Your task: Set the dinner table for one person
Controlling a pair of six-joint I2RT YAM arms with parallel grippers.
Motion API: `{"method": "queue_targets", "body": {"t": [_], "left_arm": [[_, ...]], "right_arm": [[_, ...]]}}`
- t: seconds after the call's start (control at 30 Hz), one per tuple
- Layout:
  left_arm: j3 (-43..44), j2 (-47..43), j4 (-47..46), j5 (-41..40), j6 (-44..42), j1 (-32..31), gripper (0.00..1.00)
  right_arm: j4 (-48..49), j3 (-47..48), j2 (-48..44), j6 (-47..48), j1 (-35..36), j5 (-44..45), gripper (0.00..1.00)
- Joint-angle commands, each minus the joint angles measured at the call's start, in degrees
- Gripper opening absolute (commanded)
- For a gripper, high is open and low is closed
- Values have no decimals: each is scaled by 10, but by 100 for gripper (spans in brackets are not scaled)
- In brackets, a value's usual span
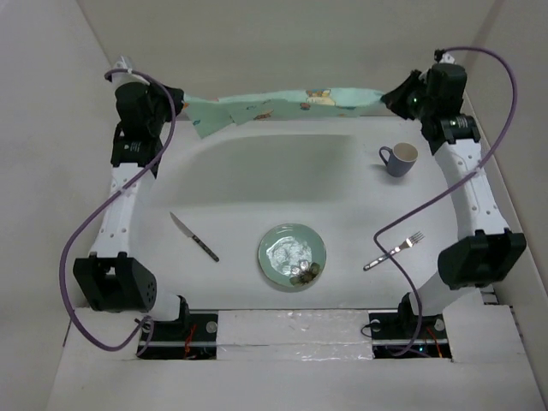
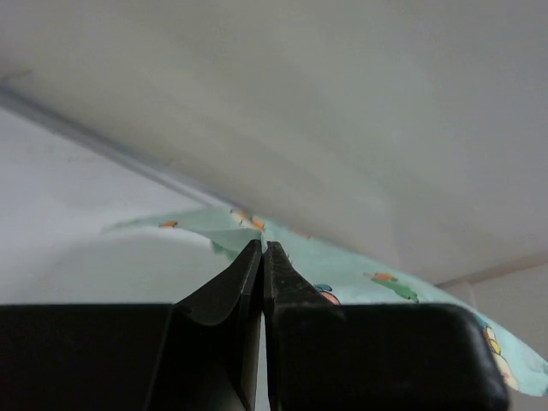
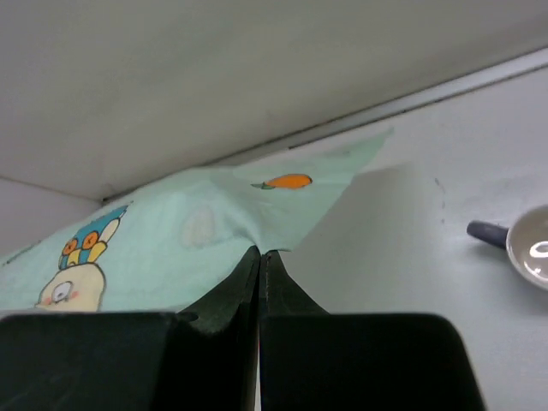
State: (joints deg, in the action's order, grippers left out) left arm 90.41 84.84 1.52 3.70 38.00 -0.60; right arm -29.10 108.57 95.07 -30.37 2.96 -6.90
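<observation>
A mint-green cartoon-print cloth (image 1: 282,106) hangs stretched above the far part of the white dinner table (image 1: 257,184). My left gripper (image 1: 184,110) is shut on its left corner (image 2: 231,229). My right gripper (image 1: 387,97) is shut on its right corner (image 3: 265,214). A green plate (image 1: 292,256) lies near the front middle. A knife (image 1: 193,236) lies left of it and a fork (image 1: 394,251) right of it. A blue-grey mug (image 1: 399,158) stands at the right, also in the right wrist view (image 3: 522,244).
White walls enclose the table at the back (image 1: 282,43), left and right. Purple cables (image 1: 86,231) loop beside both arms. The arm bases (image 1: 180,330) sit at the near edge.
</observation>
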Motion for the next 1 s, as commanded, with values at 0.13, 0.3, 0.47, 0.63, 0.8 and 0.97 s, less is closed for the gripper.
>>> {"method": "queue_targets", "body": {"t": [0.13, 0.3, 0.47, 0.63, 0.8, 0.97], "left_arm": [[-261, -63, -88, 31, 8, 4, 0], [-381, -24, -131, 47, 11, 4, 0], [-413, 37, -127, 52, -10, 4, 0], [-470, 2, -137, 46, -11, 4, 0], [-522, -49, -112, 37, -14, 4, 0], [-556, -101, -80, 26, -21, 4, 0]], "right_arm": [[113, -317, -35, -18, -9, -55, 0], [108, -374, 18, -14, -9, -44, 0], [101, -404, 47, -16, -9, -42, 0], [106, -462, 17, -9, -9, -37, 0], [112, -537, -23, 1, -9, -33, 0], [114, -587, -59, 10, -9, -30, 0]]}}
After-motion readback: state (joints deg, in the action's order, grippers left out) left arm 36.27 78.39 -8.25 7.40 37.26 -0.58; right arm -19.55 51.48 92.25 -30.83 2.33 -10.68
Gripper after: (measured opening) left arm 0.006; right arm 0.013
